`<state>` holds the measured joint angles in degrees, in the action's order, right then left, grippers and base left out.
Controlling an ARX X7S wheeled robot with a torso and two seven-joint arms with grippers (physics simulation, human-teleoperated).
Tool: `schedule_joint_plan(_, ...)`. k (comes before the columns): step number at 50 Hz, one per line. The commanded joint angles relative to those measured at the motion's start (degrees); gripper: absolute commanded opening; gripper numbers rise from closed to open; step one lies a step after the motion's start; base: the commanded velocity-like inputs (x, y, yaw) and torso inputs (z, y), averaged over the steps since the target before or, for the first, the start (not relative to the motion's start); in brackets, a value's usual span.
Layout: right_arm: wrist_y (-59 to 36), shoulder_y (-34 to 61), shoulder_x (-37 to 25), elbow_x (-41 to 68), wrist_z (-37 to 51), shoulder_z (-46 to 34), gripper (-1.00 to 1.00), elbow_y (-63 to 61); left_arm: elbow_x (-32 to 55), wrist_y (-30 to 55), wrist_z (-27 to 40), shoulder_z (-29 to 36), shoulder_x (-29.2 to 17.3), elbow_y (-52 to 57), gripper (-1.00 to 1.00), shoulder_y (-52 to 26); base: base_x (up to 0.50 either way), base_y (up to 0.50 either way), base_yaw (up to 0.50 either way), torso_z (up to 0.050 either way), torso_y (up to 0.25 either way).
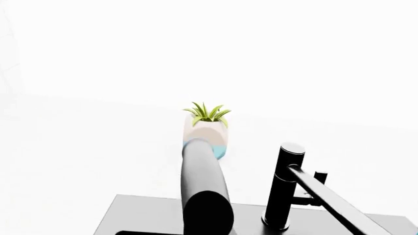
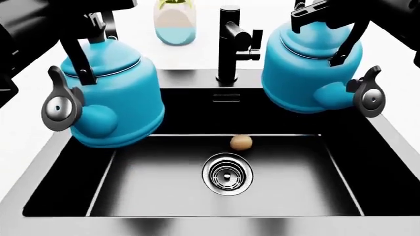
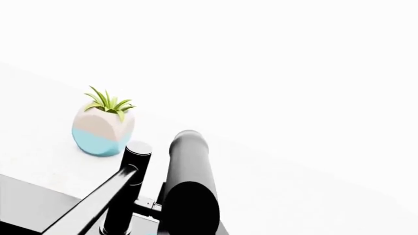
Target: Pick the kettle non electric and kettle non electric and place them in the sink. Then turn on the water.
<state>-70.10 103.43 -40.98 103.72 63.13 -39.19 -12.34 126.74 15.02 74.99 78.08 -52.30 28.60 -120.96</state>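
My left claw (image 2: pixel 88 24) grips one kettle (image 2: pixel 111 101), right claw (image 2: pixel 328 14) the other kettle (image 2: pixel 308 73); both hang above sink (image 2: pixel 59 167), unreleased, faucet (image 2: pixel 229 44) untouched.

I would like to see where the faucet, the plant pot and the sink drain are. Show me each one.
faucet (image 2: pixel 229 44): head view, on its upright black column.
plant pot (image 3: pixel 103 129): right wrist view, on the pot's front, where beige meets blue.
sink drain (image 2: pixel 227 173): head view, on the chrome ring's centre.

Overexposed white tabletop (image 1: pixel 78 147) and wall merge, shadowless; soft glare on the glossy kettles (image 2: pixel 115 96); sink (image 2: pixel 226 196) basin reflects light; renders sharp.
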Motion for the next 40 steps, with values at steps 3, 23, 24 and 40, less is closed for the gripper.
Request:
schedule_joint_plan(3,-0.4,1.0,-0.2,-2.4,-0.1,0.3,-1.0,0.1,-0.5,-0.1,-0.1,-1.4,0.0,-0.6,-1.0,-0.9,0.0,0.0,0.0,0.0,0.0)
schedule_joint_plan(23,-0.1,1.1,0.0,-2.2,-0.9,-0.1,-1.0,-0.6,-0.5,0.2,0.1,-2.1,0.0,-0.4,-1.0,-0.5,0.01,-0.07,0.0,0.001,0.002)
schedule_joint_plan(24,0.1,0.9,0.0,-2.4,-0.9,-0.1,-1.0,-0.5,-0.5,0.2,0.2,-2.2,0.0,-0.4,-1.0,-0.5,0.5,0.0,0.0,0.0,0.0)
schedule_joint_plan(40,0.3,1.1,-0.3,-2.3,-0.7,-0.3,-1.0,-0.5,-0.6,0.5,0.2,-2.6,0.0,-0.5,-1.0,-0.1,0.16,0.0,0.0,0.001,0.003)
